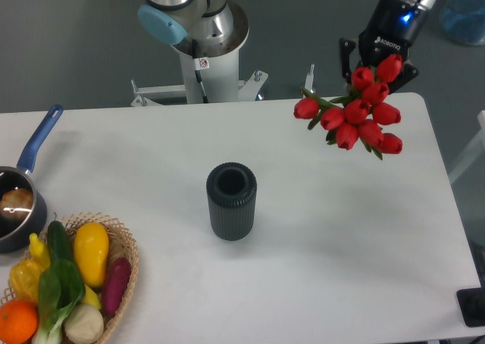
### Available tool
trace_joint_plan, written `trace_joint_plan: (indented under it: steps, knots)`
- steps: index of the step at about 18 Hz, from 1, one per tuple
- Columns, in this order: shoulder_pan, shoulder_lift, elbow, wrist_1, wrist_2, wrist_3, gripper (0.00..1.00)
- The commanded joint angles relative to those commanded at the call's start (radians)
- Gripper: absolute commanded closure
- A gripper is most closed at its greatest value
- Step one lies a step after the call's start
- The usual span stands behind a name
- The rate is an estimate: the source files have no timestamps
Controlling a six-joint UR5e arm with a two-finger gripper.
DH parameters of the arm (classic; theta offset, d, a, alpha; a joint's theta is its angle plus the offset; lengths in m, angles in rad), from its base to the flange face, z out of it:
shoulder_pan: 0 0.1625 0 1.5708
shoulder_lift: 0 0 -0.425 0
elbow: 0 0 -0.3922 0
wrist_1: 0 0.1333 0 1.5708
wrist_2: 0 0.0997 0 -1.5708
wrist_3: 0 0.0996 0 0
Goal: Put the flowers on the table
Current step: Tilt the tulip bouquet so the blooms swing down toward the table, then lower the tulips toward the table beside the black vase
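The flowers, a bunch of red tulips with green leaves, hang in the air over the far right part of the white table. Their blooms face the camera and hide the stems. My gripper sits just behind and above the bunch, its black fingers on either side of the top blooms. It holds the bunch, though the grip point itself is covered by the flowers.
A dark ribbed vase stands upright mid-table. A wicker basket of produce sits at the front left corner, and a blue-handled pot at the left edge. The robot base rises behind the table.
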Motion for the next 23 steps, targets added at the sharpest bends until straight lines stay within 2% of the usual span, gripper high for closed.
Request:
trace_joint_plan:
  steps: [2, 3, 5, 9, 12, 16, 23]
  knots:
    - [-0.035, -0.023, 0.0, 0.066, 0.042, -0.071, 0.68]
    - [-0.046, -0.029, 0.0, 0.078, 0.054, -0.081, 0.68]
    - [-0.052, -0.037, 0.0, 0.083, 0.063, -0.083, 0.68]
    - [-0.054, -0.045, -0.012, 0.085, 0.158, -0.083, 0.68]
    - [-0.052, -0.049, -0.049, 0.083, 0.163, -0.082, 0.68]
    - [-0.051, -0.054, -0.063, 0.08, 0.164, -0.079, 0.68]
    - [-0.054, -0.103, -0.089, 0.078, 0.168, -0.075, 0.67]
